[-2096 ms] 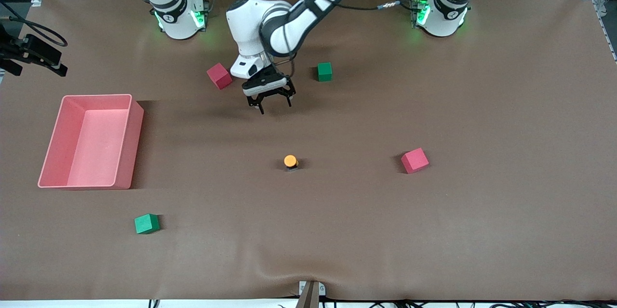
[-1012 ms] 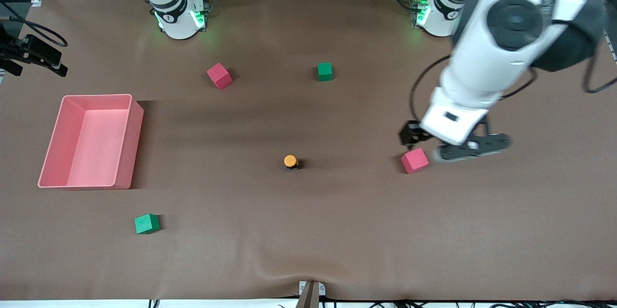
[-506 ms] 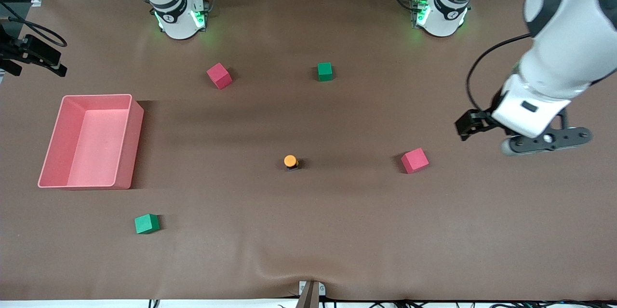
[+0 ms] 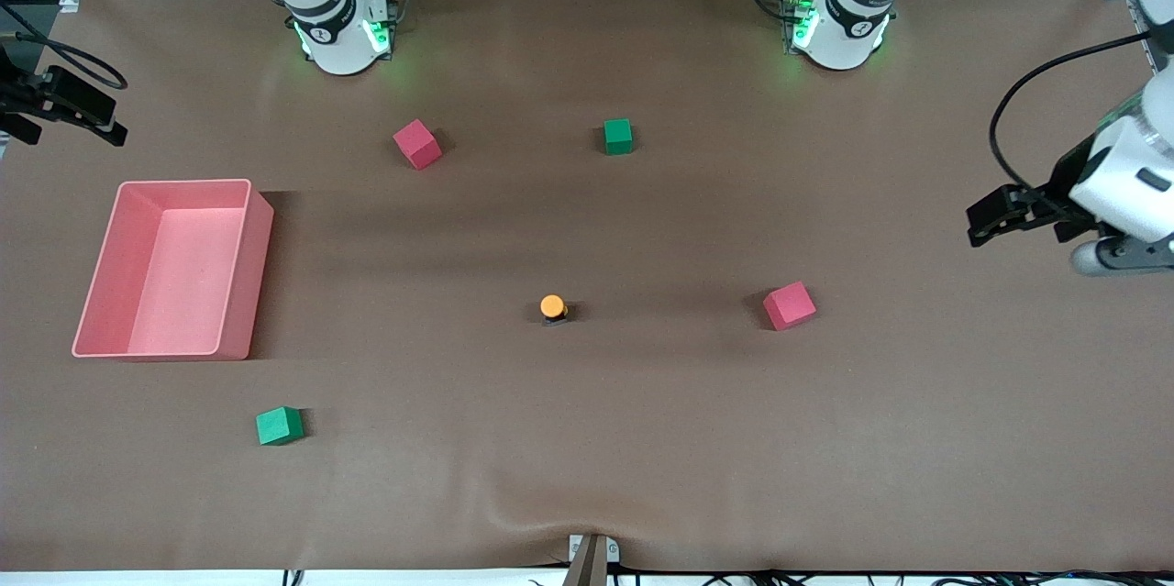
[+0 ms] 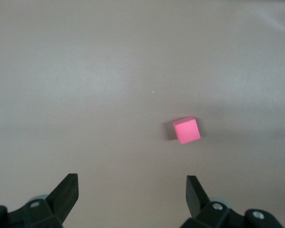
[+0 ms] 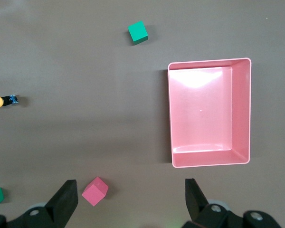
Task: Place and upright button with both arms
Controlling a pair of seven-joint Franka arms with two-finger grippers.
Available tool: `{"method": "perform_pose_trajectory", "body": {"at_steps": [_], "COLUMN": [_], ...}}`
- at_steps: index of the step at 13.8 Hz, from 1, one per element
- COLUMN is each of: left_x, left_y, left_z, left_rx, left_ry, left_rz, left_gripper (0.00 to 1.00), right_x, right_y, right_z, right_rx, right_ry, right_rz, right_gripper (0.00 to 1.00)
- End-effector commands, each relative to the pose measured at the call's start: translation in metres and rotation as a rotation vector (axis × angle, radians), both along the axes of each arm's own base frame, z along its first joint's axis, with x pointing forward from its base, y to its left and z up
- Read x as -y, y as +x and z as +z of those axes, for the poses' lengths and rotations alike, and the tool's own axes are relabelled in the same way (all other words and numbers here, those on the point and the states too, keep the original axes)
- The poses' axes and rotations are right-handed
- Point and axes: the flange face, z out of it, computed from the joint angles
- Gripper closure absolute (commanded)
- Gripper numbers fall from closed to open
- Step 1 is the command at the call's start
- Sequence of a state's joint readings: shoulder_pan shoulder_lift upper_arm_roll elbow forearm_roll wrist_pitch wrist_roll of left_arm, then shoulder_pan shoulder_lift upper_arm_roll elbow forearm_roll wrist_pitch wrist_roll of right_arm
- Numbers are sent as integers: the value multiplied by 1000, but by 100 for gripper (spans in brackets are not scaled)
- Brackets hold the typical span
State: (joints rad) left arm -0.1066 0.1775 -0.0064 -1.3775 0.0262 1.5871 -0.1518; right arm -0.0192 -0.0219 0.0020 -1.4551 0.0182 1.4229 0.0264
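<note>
We see the button (image 4: 552, 305) standing alone near the middle of the brown worktop (image 4: 587, 476), its orange cap facing up toward the high camera; in the right wrist view it shows side-on, orange cap at one end, black body, bluish end (image 6: 3, 100). The left end effector (image 5: 132, 189) hangs over the worktop at the left arm's end, well apart from the button, its fingers spread wide and holding nothing, with a pink cube (image 4: 789, 305) lying between it and the button. The right end effector (image 6: 131, 190) is at the left edge of the front camera's sight; its wrist view shows its fingers likewise wide apart and empty, high above the pink bin (image 6: 209, 112), with a second pink cube (image 6: 95, 191) and a green cube (image 6: 137, 32) below it.

We judge the button light, rigid and smooth-sided, so small it could tip or roll at a glancing touch. The black body below the cap looks the surest place to take hold, fingers closing across its width.

Room is generous: bare worktop rings the button on every side. The nearest neighbour is the green cube toward the back of the worktop, well apart; the bin sits toward the right arm's end, and the worktop's edges lie far off.
</note>
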Motion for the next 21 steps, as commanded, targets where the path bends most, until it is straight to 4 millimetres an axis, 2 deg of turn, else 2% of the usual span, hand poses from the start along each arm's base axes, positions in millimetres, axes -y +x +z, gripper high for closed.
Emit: {"method": "perform_pose_trajectory", "body": {"at_steps": [1,4,6,8,11,15,21], "left_x": [-1,-14,-14,-13,-5,2,16], "left_y": [-35,-56,-81,-96,-96,-90,-94], "left_z": [1,3,7,13,30,43,42], "left_rx": [-1,4,2,7,19,2,-86], "left_ry": [-19,-17,-17,-15,-14,-14,-26], "left_rz": [-42,-30,-35,-41,-73,-77,-92], "left_gripper": [0,0,0,0,0,0,0], "right_x": [3,5,4,4,5,7,3], "right_y": [1,1,1,1,1,1,2], "right_z": [3,3,3,3,3,3,3], "right_rx": [-1,-1,-1,-1,-1,-3,0], "right_ry": [17,17,17,17,17,17,17], "right_rz": [7,3,5,7,3,2,8], "right_gripper": [0,0,0,0,0,0,0]}}
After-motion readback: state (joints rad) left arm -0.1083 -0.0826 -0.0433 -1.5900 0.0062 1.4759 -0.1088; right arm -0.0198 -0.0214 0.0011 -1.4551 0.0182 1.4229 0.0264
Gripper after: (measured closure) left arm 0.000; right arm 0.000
